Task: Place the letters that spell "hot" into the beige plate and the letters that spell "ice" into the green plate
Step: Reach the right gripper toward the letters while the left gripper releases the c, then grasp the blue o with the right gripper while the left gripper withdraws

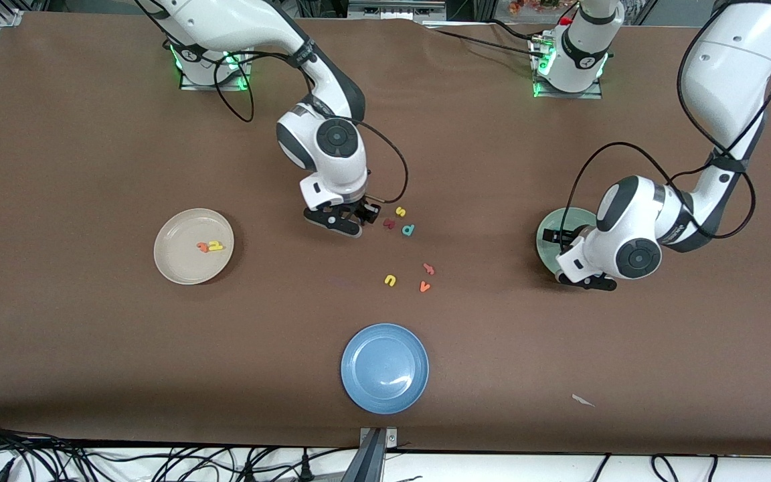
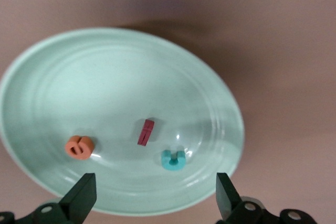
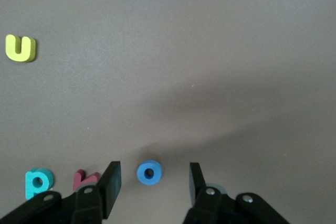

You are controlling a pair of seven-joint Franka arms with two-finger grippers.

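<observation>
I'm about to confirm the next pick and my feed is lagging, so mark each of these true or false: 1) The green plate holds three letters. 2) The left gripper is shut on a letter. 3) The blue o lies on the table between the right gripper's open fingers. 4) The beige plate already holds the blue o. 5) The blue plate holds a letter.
1) True: the green plate holds the orange e, the maroon i and the teal c.
2) False: the left gripper hangs open and empty over that plate.
3) True: the blue o sits on the table, right gripper straddling it.
4) False: the beige plate shows only an orange and a yellow letter.
5) False: the blue plate holds nothing.
</observation>
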